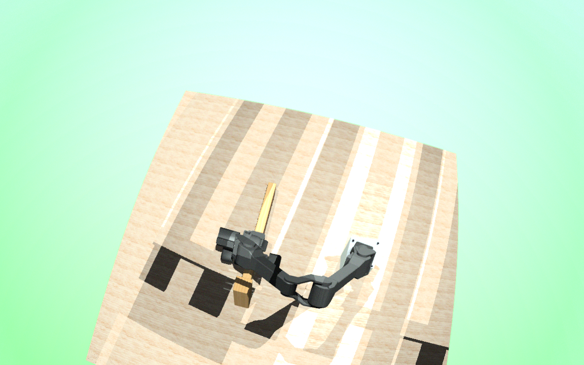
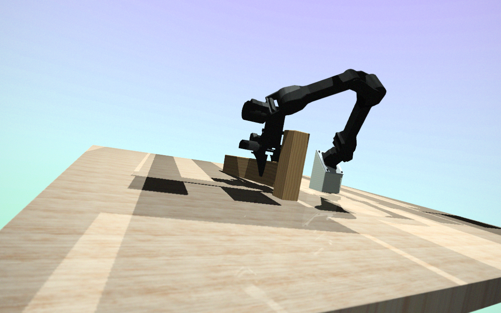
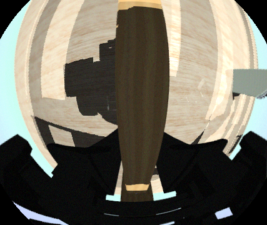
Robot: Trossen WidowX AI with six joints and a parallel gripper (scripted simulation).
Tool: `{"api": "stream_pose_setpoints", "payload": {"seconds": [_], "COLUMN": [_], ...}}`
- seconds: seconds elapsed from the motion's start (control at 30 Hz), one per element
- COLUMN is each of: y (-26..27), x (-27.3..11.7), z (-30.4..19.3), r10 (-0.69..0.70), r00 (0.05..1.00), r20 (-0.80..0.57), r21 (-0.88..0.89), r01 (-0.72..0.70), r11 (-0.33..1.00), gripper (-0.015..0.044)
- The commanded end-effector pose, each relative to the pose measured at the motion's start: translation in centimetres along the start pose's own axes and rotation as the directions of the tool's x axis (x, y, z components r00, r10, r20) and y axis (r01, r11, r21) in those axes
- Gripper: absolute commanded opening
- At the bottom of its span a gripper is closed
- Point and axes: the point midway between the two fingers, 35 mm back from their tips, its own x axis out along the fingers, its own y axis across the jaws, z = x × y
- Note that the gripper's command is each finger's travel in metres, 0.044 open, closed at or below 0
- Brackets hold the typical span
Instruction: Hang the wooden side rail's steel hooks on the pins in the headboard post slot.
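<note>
The wooden side rail (image 1: 264, 211) (image 2: 240, 165) (image 3: 142, 78) lies lengthwise, low over the table, with its far end at or very near the table top. Its near end reaches the upright wooden headboard post (image 1: 241, 297) (image 2: 292, 167); contact cannot be told. My gripper (image 1: 252, 240) (image 2: 265, 165) (image 3: 137, 127) points down and is shut on the rail near its post end, with one finger on each side. The steel hooks, the slot and the pins are hidden in every view, so whether the hooks sit on the pins cannot be told.
The arm's grey base block (image 1: 346, 254) (image 2: 324, 178) (image 3: 252, 81) stands on the table (image 1: 162, 181) (image 2: 166, 264), to the right of the rail and post. The arm arches from it to the rail. Dark shadow patches lie left of the post.
</note>
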Motion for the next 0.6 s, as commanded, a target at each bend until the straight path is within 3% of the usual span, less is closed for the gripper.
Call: {"api": "stream_pose_setpoints", "payload": {"seconds": [0.0,0.57], "y": [0.19,0.08], "x": [-0.23,-0.18], "z": [-0.15,-0.34], "r10": [0.007,0.007], "r00": [1.000,1.000], "r20": [-0.002,-0.002], "r21": [0.004,0.004], "r01": [-0.007,-0.007], "r11": [1.000,1.000], "gripper": [0.0000,0.0000]}}
